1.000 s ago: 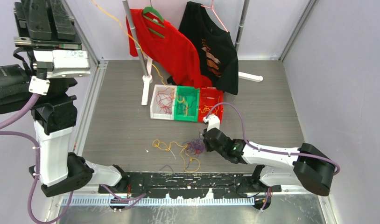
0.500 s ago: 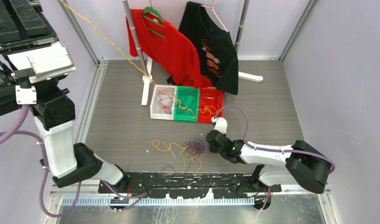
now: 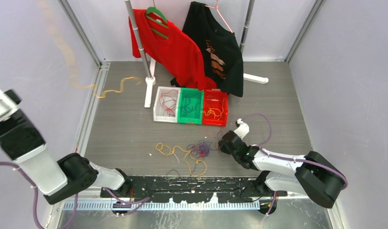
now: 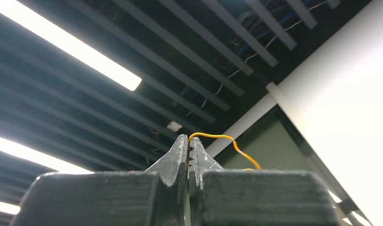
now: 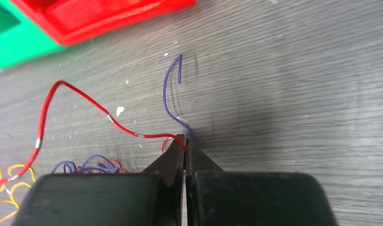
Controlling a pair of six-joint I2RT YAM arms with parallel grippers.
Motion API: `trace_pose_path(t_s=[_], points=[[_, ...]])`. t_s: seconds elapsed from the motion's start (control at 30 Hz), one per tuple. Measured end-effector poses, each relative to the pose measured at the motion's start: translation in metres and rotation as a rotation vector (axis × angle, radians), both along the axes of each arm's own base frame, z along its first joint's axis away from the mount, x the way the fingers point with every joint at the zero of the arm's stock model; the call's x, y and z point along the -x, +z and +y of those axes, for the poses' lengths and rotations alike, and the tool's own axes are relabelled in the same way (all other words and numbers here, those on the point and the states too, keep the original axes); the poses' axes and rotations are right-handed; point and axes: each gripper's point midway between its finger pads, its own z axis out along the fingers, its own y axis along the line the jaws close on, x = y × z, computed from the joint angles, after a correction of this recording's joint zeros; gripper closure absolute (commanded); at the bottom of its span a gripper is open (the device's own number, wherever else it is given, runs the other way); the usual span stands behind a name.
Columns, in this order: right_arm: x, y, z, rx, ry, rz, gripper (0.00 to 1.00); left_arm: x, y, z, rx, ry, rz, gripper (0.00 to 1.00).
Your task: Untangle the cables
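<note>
This is a robotics lab test cell. A left arm (image 3: 35, 157) and a right arm (image 3: 282, 162) are bolted to a black perforated plate (image 3: 192, 183) at the near edge of a grey wood-grain desk (image 3: 125, 133), which is walled in by pale panels (image 3: 344, 71) on aluminium posts (image 3: 304, 29). Staged props sit on the desk: thin cables (image 3: 192, 152) toward the near edge, coloured trays (image 3: 178, 105) mid-desk and T-shirts (image 3: 175, 52) on a rack at the far edge. Overhead, the left wrist view shows strip lights (image 4: 72, 47), bare slats (image 4: 189, 56) and exposed wiring (image 4: 236, 70).

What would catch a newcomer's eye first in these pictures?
Probably the red shirt and black shirt hanging at the back, then the tangled cables on the table. The left gripper, raised high, has its jaws shut on a yellow cable; the right gripper, low on the table, on a red strand and a purple strand.
</note>
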Motion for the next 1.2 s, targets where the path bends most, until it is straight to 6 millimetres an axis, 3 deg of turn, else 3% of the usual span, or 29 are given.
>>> trace_pose_path(t_s=[0.2, 0.33, 0.4, 0.53, 0.63, 0.8, 0.9, 0.97, 1.07, 1.2], points=[[0.0, 0.001, -0.01, -0.06, -0.051, 0.017, 0.99, 0.027, -0.007, 0.042, 0.068, 0.002, 0.029, 1.0], [0.006, 0.002, -0.008, -0.046, 0.006, 0.026, 0.88, 0.014, -0.025, 0.038, 0.025, -0.02, 0.131, 1.0], [0.01, 0.004, -0.004, -0.038, 0.057, 0.027, 0.83, -0.008, -0.038, 0.02, -0.031, -0.033, 0.209, 1.0], [0.018, 0.014, 0.008, -0.044, 0.199, 0.002, 0.75, -0.074, -0.077, -0.04, -0.209, -0.057, 0.43, 1.0], [0.024, 0.027, 0.022, -0.06, 0.329, -0.03, 0.72, -0.136, -0.13, -0.099, -0.405, -0.051, 0.657, 1.0], [0.035, 0.058, 0.041, -0.107, 0.516, -0.127, 0.68, -0.2, -0.225, -0.165, -0.67, -0.062, 0.949, 1.0], [0.044, 0.073, 0.049, -0.144, 0.604, -0.176, 0.6, -0.222, -0.273, -0.186, -0.759, -0.066, 1.062, 1.0], [0.05, 0.079, 0.055, -0.168, 0.653, -0.19, 0.57, -0.228, -0.286, -0.191, -0.773, -0.076, 1.097, 1.0], [0.059, 0.078, 0.062, -0.176, 0.72, -0.178, 0.5, -0.23, -0.289, -0.193, -0.766, -0.096, 1.114, 1.0], [0.072, 0.085, 0.073, -0.185, 0.798, -0.182, 0.26, -0.224, -0.285, -0.197, -0.763, -0.123, 1.099, 1.0]])
